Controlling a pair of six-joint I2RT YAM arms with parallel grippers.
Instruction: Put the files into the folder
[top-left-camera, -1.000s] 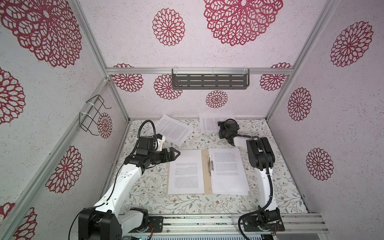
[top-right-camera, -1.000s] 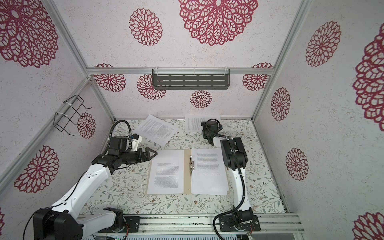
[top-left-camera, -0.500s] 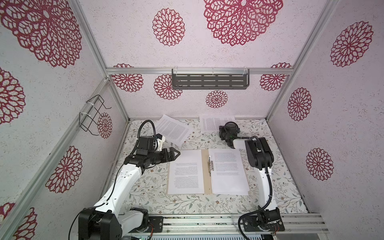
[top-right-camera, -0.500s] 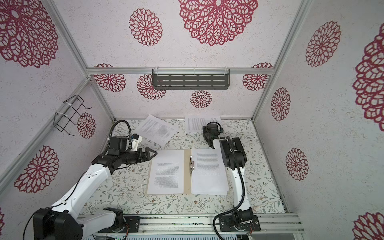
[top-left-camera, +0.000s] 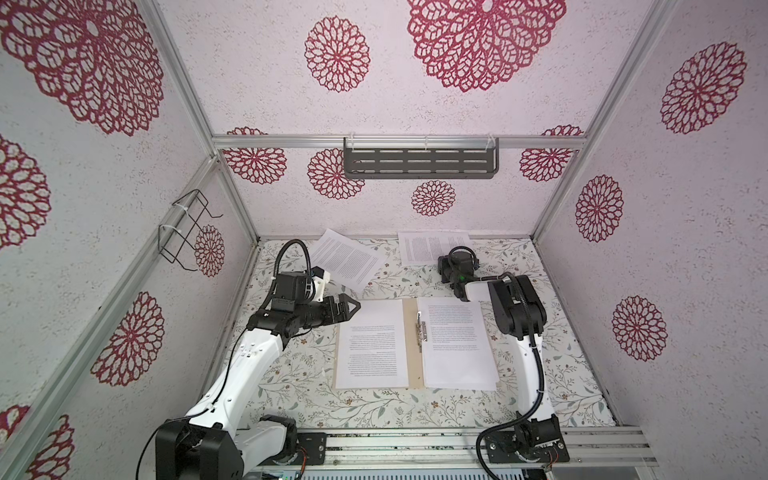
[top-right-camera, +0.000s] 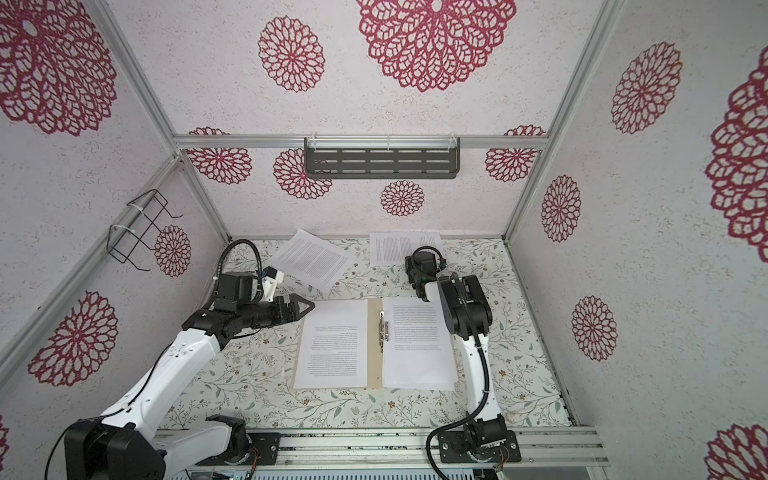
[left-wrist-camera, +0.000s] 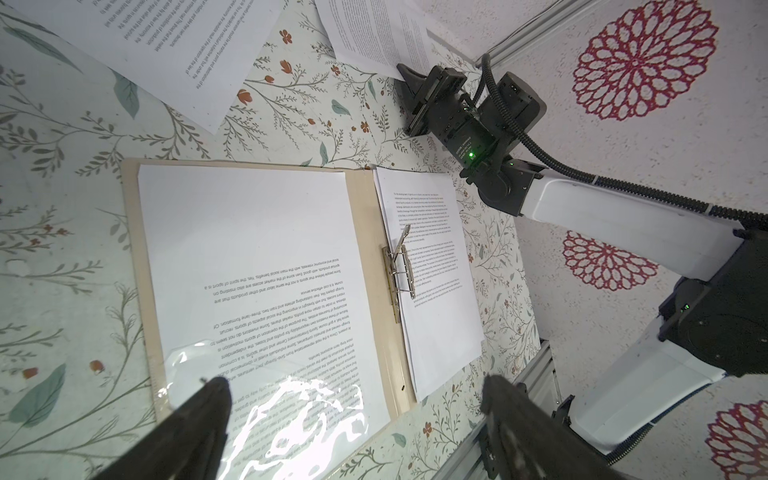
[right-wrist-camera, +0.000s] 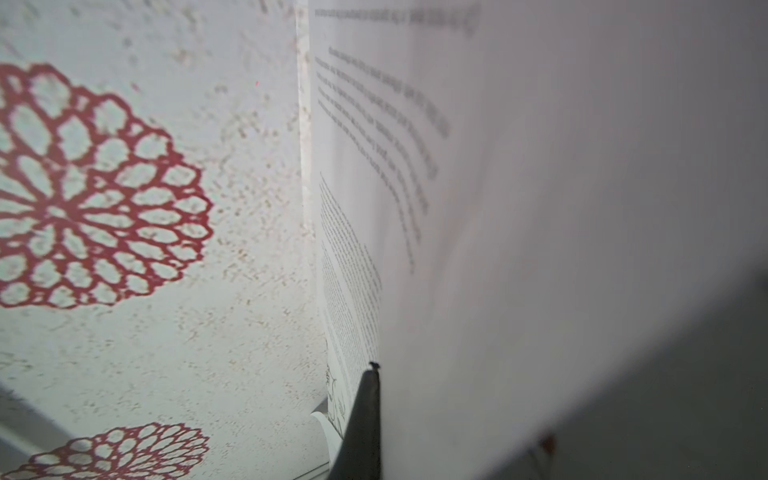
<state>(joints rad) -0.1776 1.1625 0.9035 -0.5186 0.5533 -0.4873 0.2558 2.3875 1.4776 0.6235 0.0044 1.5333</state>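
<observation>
Right wrist view: our right claw (left-wrist-camera: 409, 77) pinches a far sheet (right-wrist-camera: 540, 208), left claw (top-left-camera: 349, 309) released; next we lift it onto the folder (top-left-camera: 411, 365).

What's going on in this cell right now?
The folder lies open on the table with printed sheets on both halves. The right gripper, jaws shut, pinches the edge of the back-right sheet. The left gripper hovers with jaws open near the folder's far left corner. Another loose sheet lies at back left.
</observation>
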